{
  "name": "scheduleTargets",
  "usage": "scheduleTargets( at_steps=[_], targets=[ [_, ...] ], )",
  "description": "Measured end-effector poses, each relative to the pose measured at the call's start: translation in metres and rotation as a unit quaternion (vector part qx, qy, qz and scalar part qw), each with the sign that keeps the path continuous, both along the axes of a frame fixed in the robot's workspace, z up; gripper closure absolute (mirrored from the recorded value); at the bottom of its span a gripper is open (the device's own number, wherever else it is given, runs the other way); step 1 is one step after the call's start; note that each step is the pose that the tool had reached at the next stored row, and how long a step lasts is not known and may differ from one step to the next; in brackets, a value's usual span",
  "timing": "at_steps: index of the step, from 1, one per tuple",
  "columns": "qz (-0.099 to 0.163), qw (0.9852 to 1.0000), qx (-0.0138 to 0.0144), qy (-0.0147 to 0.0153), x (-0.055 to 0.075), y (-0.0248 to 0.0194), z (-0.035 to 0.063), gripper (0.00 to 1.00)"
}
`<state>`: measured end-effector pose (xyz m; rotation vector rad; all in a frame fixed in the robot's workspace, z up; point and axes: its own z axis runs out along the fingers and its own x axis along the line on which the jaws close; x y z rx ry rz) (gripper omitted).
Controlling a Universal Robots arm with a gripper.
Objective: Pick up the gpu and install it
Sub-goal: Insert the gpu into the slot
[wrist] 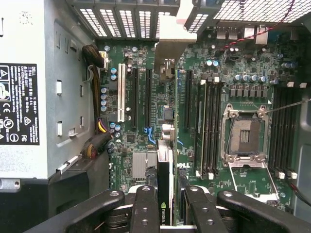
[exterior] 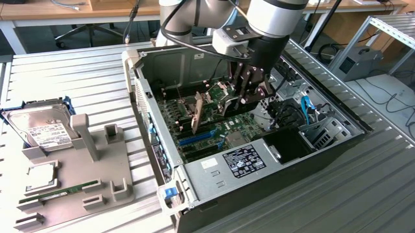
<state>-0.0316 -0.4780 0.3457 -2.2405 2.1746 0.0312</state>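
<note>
Exterior view first: the gripper (exterior: 250, 90) is seen lowered into the open computer case (exterior: 194, 182), which lies on its side on a slatted metal table (exterior: 77, 87). The gpu (exterior: 224, 99) is held edge-on between the dark fingers (exterior: 243, 85), above the green motherboard (exterior: 224, 131) and its blue expansion slots (exterior: 194, 139). Its metal end bracket stands tilted just beside the fingers, toward the exterior view's left. The power supply (exterior: 236, 162), marked by a black label, is set along the near wall of the case. To the exterior view's left, well apart from the case, a grey fixture tray (exterior: 97, 179) is seen; a silver hard drive (exterior: 42, 128) with a white label stands at its far end, a CPU (exterior: 40, 175) lies flat below that, and a green memory stick (exterior: 61, 190) rests in a groove.

Wrist view next: the gpu (wrist: 164, 189) is seen from its thin top edge, clamped between the two inner fingers (wrist: 146, 208), which are closed against its faces. Its metal end bracket (wrist: 170, 41) reaches toward the slotted rear wall of the case. The card is lined up over the long expansion slots (wrist: 147, 97) beside a white slot (wrist: 121, 92); whether its connector edge touches a slot cannot be told. An empty CPU socket (wrist: 245, 136) and memory slots (wrist: 209, 126) are seen beyond the card, and the power supply (wrist: 29, 97) on the other side.
</note>
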Motion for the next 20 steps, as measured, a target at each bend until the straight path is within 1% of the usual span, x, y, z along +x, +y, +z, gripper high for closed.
scheduleTargets(
  at_steps=[20],
  targets=[
    [0.0, 1.0, 0.0, 0.0, 0.0, -0.0004, -0.0054, 0.74]
  ],
)
